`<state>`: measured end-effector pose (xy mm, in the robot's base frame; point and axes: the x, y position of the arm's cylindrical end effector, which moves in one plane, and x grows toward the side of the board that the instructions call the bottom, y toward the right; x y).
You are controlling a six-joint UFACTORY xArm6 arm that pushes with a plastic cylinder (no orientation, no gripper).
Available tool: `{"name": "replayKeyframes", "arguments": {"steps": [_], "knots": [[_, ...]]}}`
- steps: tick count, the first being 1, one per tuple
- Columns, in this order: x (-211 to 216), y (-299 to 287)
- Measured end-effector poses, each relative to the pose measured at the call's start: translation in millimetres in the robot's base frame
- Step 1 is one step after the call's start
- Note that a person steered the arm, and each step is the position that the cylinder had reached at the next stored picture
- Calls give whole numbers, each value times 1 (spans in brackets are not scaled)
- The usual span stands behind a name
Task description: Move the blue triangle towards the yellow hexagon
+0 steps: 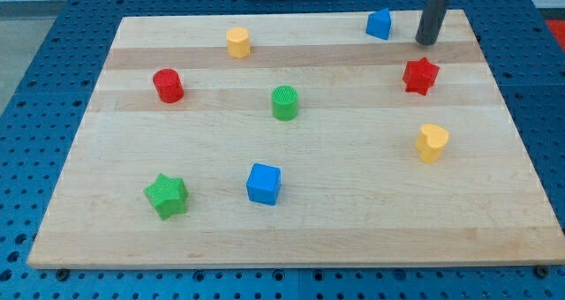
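Note:
The blue triangle (379,24) stands near the board's top edge, right of centre. The yellow hexagon (238,42) stands to its left, also near the top. My tip (426,42) rests on the board just right of the blue triangle and slightly lower in the view, with a small gap between them. The dark rod rises from the tip out of the view's top.
A red star (421,75) lies just below my tip. A yellow heart (432,142) is lower right. A green cylinder (284,102) is at centre, a red cylinder (168,86) at left. A blue cube (264,183) and a green star (166,195) lie near the bottom.

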<state>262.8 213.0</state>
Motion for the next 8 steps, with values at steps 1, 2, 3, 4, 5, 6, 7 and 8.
{"name": "replayKeyframes", "arguments": {"steps": [1, 2, 3, 4, 5, 6, 7, 8], "knots": [[-41, 0], [-43, 0], [-43, -1], [-36, -68], [-34, -98], [-34, -98], [-30, -114], [-22, -145]]}}
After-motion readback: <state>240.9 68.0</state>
